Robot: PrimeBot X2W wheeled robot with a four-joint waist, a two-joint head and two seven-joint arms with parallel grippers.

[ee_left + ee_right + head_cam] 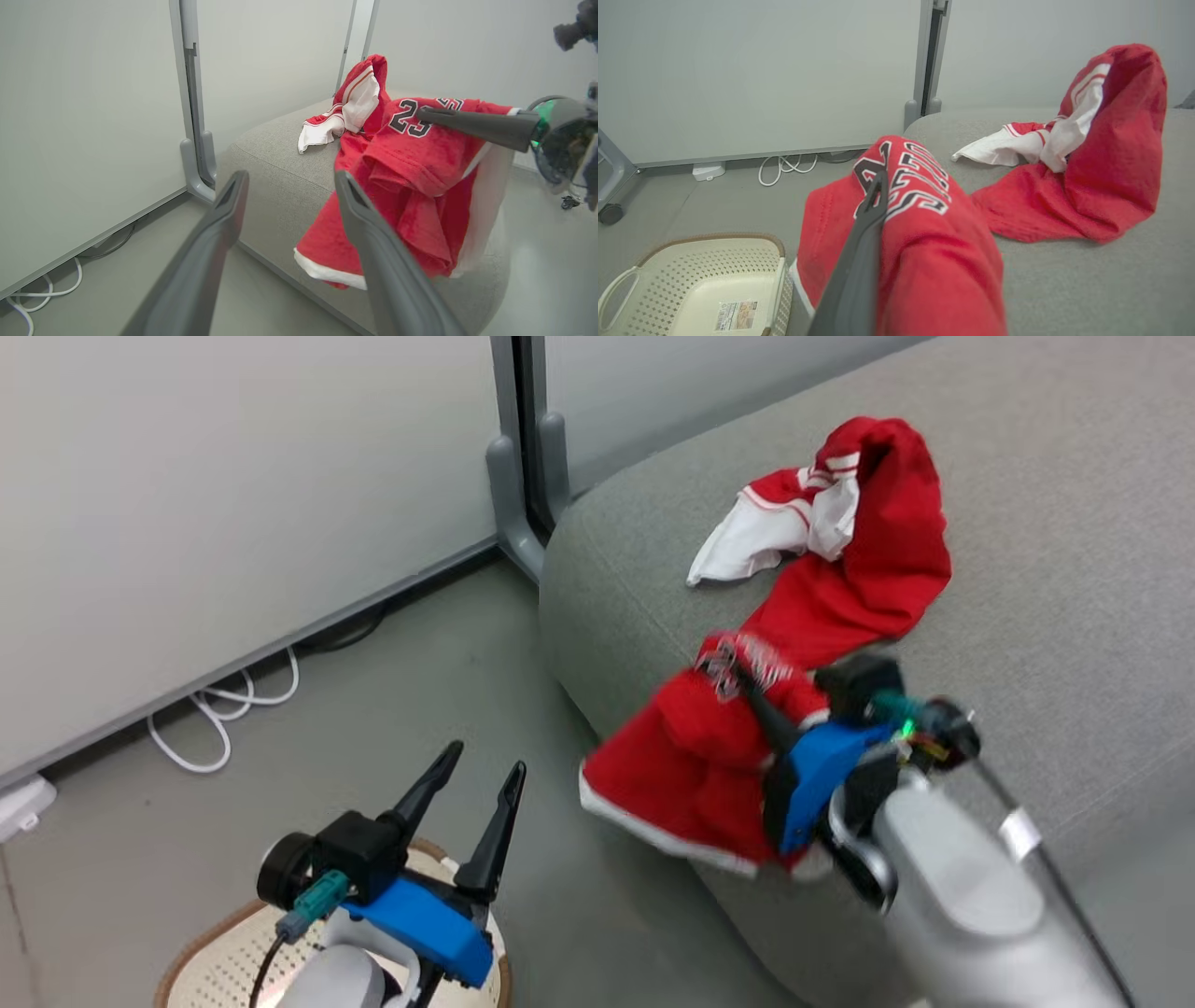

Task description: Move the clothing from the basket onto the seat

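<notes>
My right gripper point(726, 665) is shut on a red garment point(686, 765) with black-and-white lettering, held over the front corner of the grey seat point(1055, 569). Its white-trimmed hem hangs down past the seat's edge. In the right wrist view the cloth point(934, 252) drapes over the gripper point(879, 181) and hides one finger. A second red garment with white lining point(873, 551) lies crumpled further back on the seat. The cream basket point(691, 275) stands on the floor beside the seat, holding no clothing. My left gripper point(484, 770) hovers open above the basket point(229, 957), empty.
A pale wall panel with a grey post point(513, 457) stands behind the seat's corner. White cables point(224, 709) and a white plug block point(23, 803) lie along the wall's base. Grey floor runs between the wall, the basket and the seat.
</notes>
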